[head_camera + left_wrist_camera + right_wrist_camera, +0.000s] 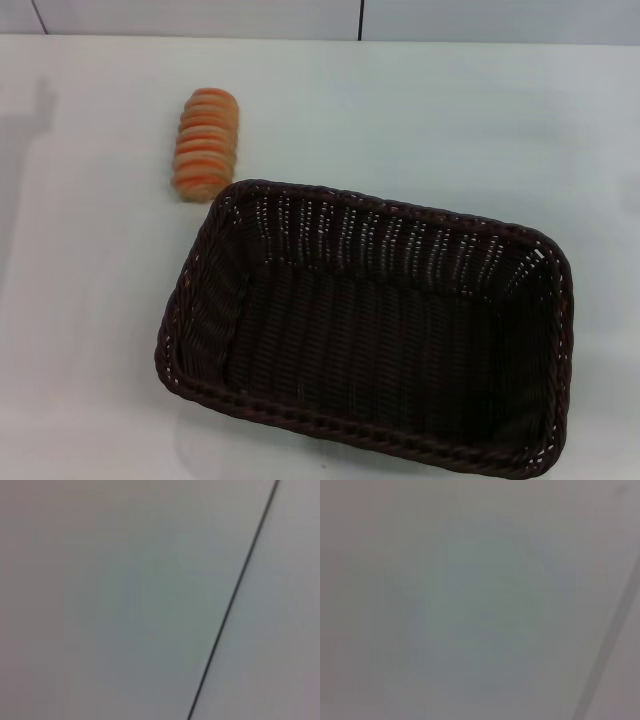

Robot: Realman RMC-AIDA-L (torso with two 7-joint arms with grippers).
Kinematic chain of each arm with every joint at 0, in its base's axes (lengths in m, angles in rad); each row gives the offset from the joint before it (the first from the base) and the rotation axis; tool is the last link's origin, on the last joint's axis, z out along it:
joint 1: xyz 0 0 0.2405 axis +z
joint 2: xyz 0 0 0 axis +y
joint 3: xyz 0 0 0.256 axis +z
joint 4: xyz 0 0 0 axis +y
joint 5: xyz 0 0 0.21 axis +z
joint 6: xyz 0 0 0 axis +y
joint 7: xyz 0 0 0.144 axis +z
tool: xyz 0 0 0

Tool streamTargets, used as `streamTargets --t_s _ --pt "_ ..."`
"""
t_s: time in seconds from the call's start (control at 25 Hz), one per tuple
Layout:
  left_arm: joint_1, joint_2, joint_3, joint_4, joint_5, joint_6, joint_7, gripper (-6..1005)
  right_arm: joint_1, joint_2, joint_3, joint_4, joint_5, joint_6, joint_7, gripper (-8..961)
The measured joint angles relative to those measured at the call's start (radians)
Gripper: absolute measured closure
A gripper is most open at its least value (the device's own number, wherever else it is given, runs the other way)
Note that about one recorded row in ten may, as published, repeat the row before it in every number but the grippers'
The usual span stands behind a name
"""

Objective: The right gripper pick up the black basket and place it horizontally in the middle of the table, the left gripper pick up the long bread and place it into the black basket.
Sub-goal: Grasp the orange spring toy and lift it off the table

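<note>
From the head view I have the black basket (370,350) sitting at about five o'clock on the table (90,330), its long axis running slightly askew, the right end nearer me. The long bread (206,142) lies at about eleven o'clock, just beyond the basket's far left corner, close to the rim but apart from it. Neither the right gripper nor the left gripper appears in any view, so I cannot tell whether their fingers are spread or pressed together; both wrist cameras show only blank pale surface. I judge the basket light but bulky and fairly stiff, with an open weave that gives purchase; I would pinch the braided rim on the right short side. The bread looks soft and crushable, so I would take it gently across its middle
</note>
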Motion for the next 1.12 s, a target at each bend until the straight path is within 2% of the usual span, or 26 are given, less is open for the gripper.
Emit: streamTargets --t_s 0.04,0.08,0.2,0.24,0.28,0.4,0.44,0.48,0.6,0.64,0.68,0.8,0.84,0.88,0.92,0.96,1.0,1.04,1.08,1.12 --pt "-0.001 0.002 0.013 -0.009 0.000 0.002 0.000 307 0.011 -0.001 -0.066 -0.080 0.000 -0.185 0.013 638" --pt "-0.001 0.002 0.013 -0.009 0.000 0.002 0.000 307 0.011 -0.001 -0.066 -0.080 0.000 -0.185 0.013 638" --pt "0.000 0.004 0.038 -0.031 0.000 0.003 0.001 307 0.045 -0.003 -0.162 -0.214 -0.005 -0.445 0.071 638" --pt "0.000 0.005 0.050 -0.041 0.000 0.004 0.001 307 0.075 -0.004 -0.218 -0.316 -0.017 -0.605 0.146 637" --pt "0.000 0.005 0.058 -0.048 0.001 0.006 0.002 307 0.075 -0.004 -0.218 -0.316 -0.017 -0.605 0.146 637" --pt "0.001 0.007 0.076 -0.069 0.001 0.007 0.012 307 0.122 -0.004 -0.249 -0.461 -0.077 -0.767 0.294 637" --pt "0.009 0.008 0.106 -0.106 0.002 0.007 0.039 307 0.157 -0.001 -0.250 -0.566 -0.121 -0.840 0.406 637" --pt "0.013 0.009 0.112 -0.115 0.001 0.007 0.045 307 0.157 -0.001 -0.250 -0.566 -0.121 -0.840 0.406 637" --pt "0.043 0.012 0.162 -0.202 0.001 -0.013 0.078 306 0.220 0.000 -0.251 -0.720 -0.134 -0.929 0.564 637" --pt "0.062 0.015 0.186 -0.268 0.001 -0.078 0.088 306 0.257 0.000 -0.250 -0.815 -0.134 -0.971 0.658 637" --pt "0.062 0.015 0.186 -0.268 0.001 -0.078 0.088 306 0.257 0.000 -0.250 -0.815 -0.134 -0.971 0.658 637" --pt "0.069 0.010 0.191 -0.427 0.001 -0.311 0.115 306 0.295 -0.002 -0.248 -0.907 -0.136 -0.986 0.721 637" --pt "0.051 -0.004 0.180 -0.533 0.000 -0.561 0.151 306 0.314 -0.003 -0.246 -0.950 -0.137 -0.985 0.729 637" --pt "0.051 -0.004 0.180 -0.533 0.000 -0.561 0.151 307 0.314 -0.003 -0.246 -0.950 -0.137 -0.985 0.729 637" --pt "0.039 -0.013 0.173 -0.567 0.000 -0.653 0.170 307 0.320 -0.003 -0.245 -0.961 -0.137 -0.984 0.729 637" --pt "0.008 -0.039 0.147 -0.621 -0.001 -0.803 0.203 308 0.333 -0.003 -0.244 -0.984 -0.136 -0.981 0.731 637" --pt "0.008 -0.039 0.147 -0.621 -0.001 -0.803 0.203 308 0.333 -0.003 -0.244 -0.984 -0.136 -0.981 0.731 637" --pt "-0.035 -0.056 0.114 -0.656 -0.004 -0.955 0.222 308 0.338 -0.002 -0.243 -0.992 -0.135 -0.980 0.732 637" --pt "-0.035 -0.056 0.114 -0.656 -0.004 -0.955 0.222 308 0.341 -0.002 -0.243 -0.996 -0.134 -0.979 0.733 637" --pt "-0.059 -0.059 0.100 -0.666 -0.009 -1.018 0.223 308 0.341 -0.002 -0.241 -0.999 -0.134 -0.978 0.734 637"
